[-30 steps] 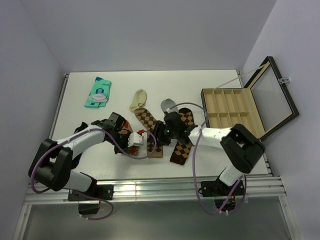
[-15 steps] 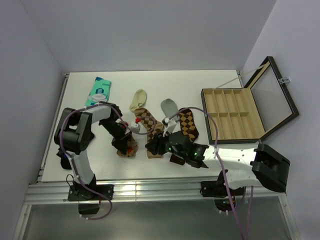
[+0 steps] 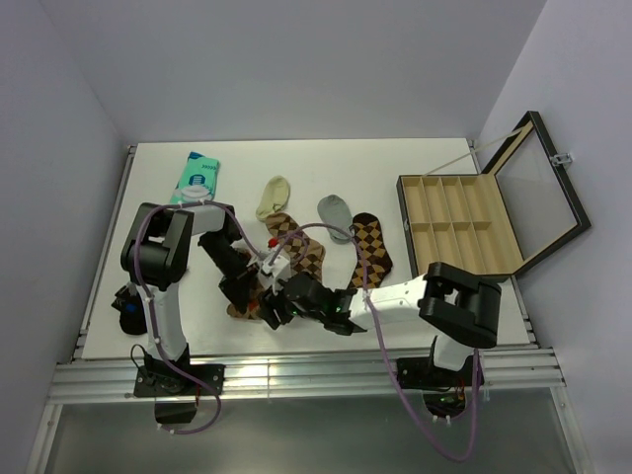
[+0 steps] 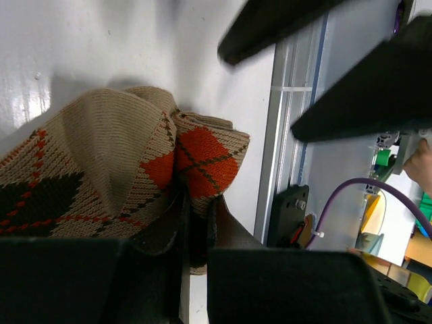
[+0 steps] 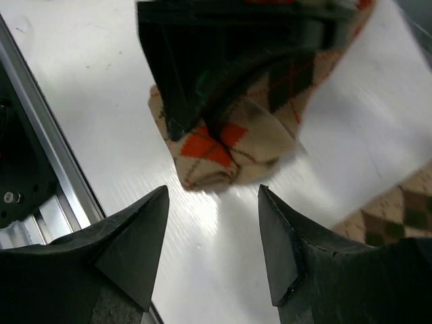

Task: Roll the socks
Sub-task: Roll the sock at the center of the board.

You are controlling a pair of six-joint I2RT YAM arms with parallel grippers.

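The sock with red-orange diamonds (image 4: 202, 152) lies bunched near the table's front. My left gripper (image 4: 197, 210) is shut on its folded end; in the top view that gripper (image 3: 247, 289) sits on the sock (image 3: 240, 308). My right gripper (image 5: 212, 226) is open and empty, just short of the same sock end (image 5: 216, 152); in the top view it (image 3: 276, 308) is beside the left gripper. The tan sock with dark brown diamonds (image 3: 293, 237) and the dark brown sock with tan diamonds (image 3: 371, 247) lie flat behind.
A wooden compartment box (image 3: 459, 222) with its glass lid open stands at the right. A teal packet (image 3: 195, 181) lies at the back left. A dark object (image 3: 128, 306) sits at the left edge. The metal rail (image 5: 40, 196) marks the table's front edge.
My right gripper has moved left and nearer, from the middle socks to the red-orange sock's end. My left gripper has shifted down-left with the sock, and its arm has swung toward the table's back.
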